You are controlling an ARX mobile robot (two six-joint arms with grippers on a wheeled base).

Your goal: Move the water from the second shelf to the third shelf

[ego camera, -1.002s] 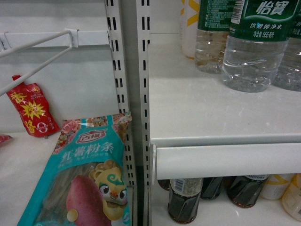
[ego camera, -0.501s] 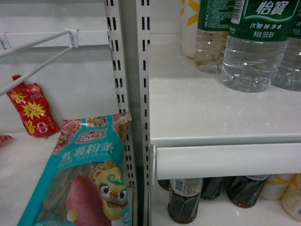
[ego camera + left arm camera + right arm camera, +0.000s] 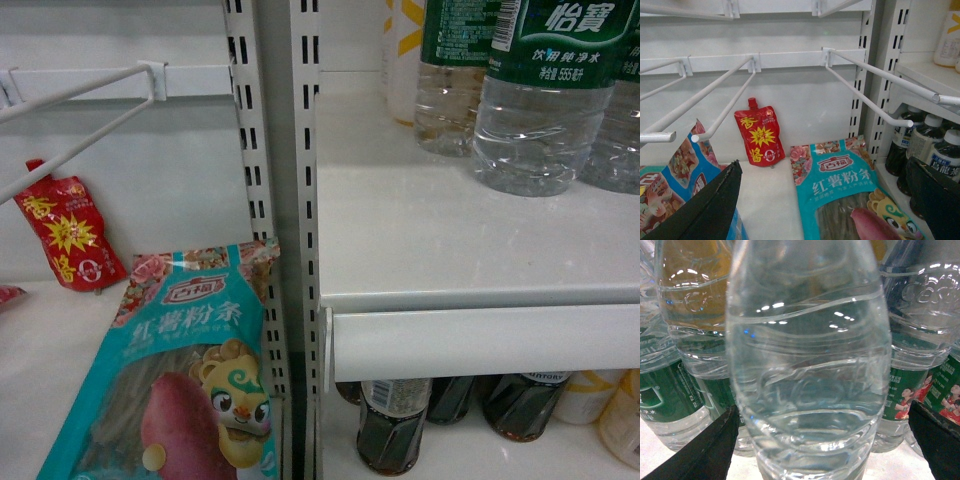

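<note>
A clear ribbed water bottle (image 3: 807,365) fills the right wrist view, standing on the white shelf. My right gripper (image 3: 823,410) is open, one dark finger on each side of the bottle's lower body; the right finger stands clearly apart from it. Behind it are more water bottles with green labels (image 3: 670,390) and red-shirted figures (image 3: 905,400). In the head view the water bottles (image 3: 540,100) stand at the top right on a white shelf (image 3: 480,340); neither gripper shows there. My left gripper (image 3: 823,162) hangs open and empty over the left bay.
A teal noodle packet (image 3: 180,370) and a red sauce pouch (image 3: 65,235) lie in the left bay under white wire hooks (image 3: 80,110). A slotted upright (image 3: 275,200) divides the bays. Dark bottles (image 3: 392,425) stand on the shelf below the water.
</note>
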